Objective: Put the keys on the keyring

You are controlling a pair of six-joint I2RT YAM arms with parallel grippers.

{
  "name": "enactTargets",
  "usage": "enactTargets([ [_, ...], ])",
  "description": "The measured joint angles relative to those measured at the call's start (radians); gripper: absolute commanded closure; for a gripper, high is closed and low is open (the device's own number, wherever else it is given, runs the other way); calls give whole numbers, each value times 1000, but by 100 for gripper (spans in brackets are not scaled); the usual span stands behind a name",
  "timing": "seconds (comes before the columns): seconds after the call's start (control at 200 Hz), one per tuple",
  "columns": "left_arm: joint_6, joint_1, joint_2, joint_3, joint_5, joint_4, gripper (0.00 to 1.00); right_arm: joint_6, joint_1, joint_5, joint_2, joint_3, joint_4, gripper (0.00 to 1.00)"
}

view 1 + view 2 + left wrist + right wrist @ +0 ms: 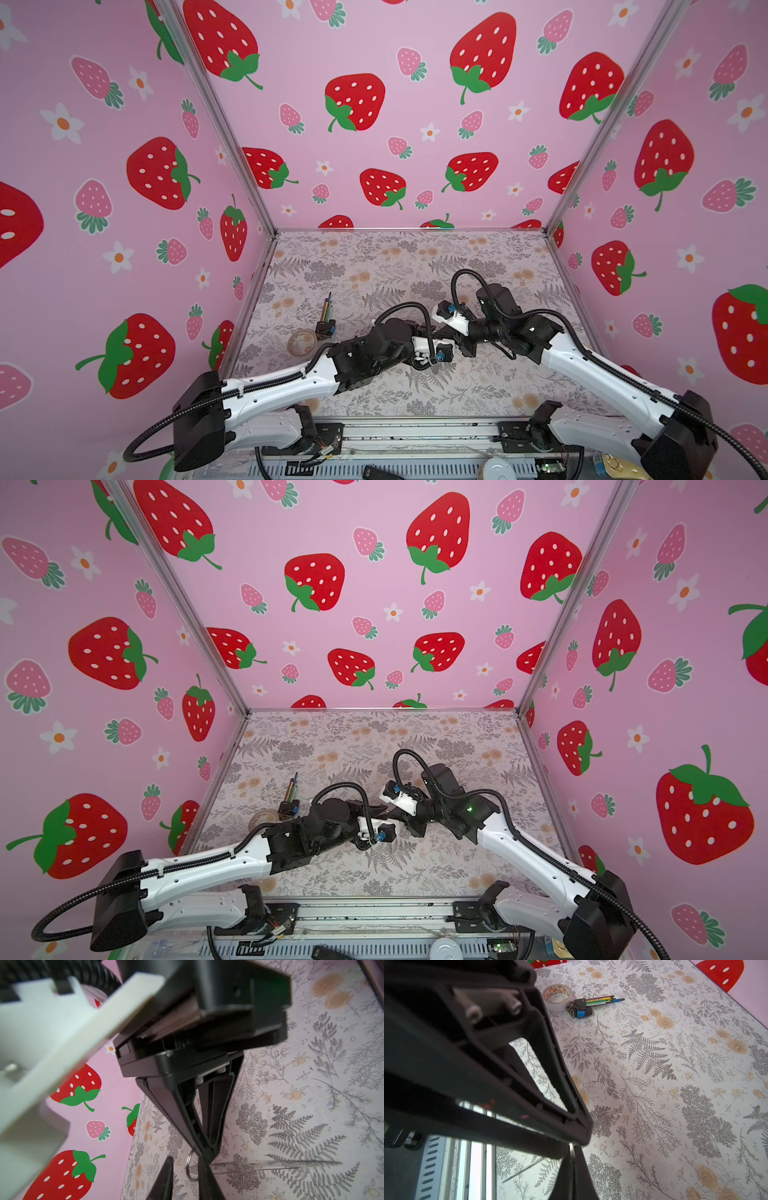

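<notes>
A thin silver keyring is pinched edge-on between the fingertips of my right gripper, which is shut on it high above the floral mat. My left gripper comes in from the opposite side with its jaws apart, and the ring stands in the gap, close to one finger. A clear, see-through key stretches away from the ring; its round head shows just past the left gripper's tip. Whether the key rests on the mat I cannot tell. In both top views the two grippers meet mid-table.
A pale tape roll and a set of coloured hex wrenches in a black and blue holder lie at the left of the mat. Pink strawberry walls enclose three sides. A metal rail runs along the front.
</notes>
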Motion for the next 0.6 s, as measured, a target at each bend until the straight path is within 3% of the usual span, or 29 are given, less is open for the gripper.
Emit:
enactTargets([
  [0.42, -11, -3, 36, 40, -26, -42, 90, -1, 4, 22, 0, 4, -6, 100],
  [0.49, -14, -3, 36, 45, -24, -48, 98, -4, 6, 27, -2, 4, -5, 100],
  [0.6, -32, -2, 36, 54, -12, -53, 100, -12, 6, 37, -17, 4, -5, 94],
])
